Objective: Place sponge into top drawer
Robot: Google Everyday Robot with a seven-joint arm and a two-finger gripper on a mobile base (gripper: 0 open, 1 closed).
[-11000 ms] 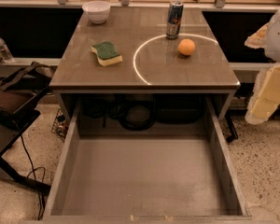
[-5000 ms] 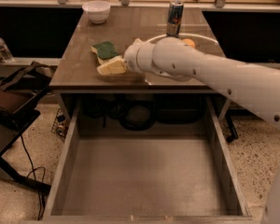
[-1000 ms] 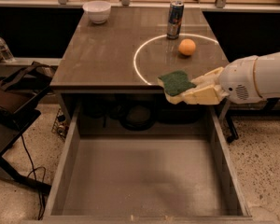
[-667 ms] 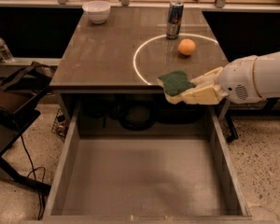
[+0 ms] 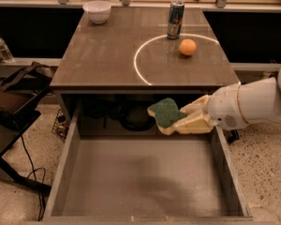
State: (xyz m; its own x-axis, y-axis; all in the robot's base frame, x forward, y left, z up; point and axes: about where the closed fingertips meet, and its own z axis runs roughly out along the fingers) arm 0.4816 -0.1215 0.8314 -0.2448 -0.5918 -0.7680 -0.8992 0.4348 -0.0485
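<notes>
We see the main risk in where the sponge [image 5: 166,111] hangs: it is over the back part of the top drawer [image 5: 145,177], right of the middle, just in front of the desk [image 5: 107,55] edge and close to the dark opening under the desk. If it is let go here, we judge that the light foam could tip off a finger, land on edge and roll back toward that opening instead of settling on the flat bottom. A second worry is the arm itself. It crosses above the right wall of the drawer, so a straight drop could bring the wrist down onto that wall. The pad is also held near one end only, so a quick move might twist it loose early

The arm comes in from the right, sloping down, with the fingers at about desk-top height. The gripper [image 5: 181,121] points left, closed on the sponge, whose green face is turned up and toward us, well clear of the drawer floor. The orange ball [image 5: 187,47], the can [image 5: 175,19] and the white bowl [image 5: 97,11] stand on the desk, well apart from the arm
</notes>
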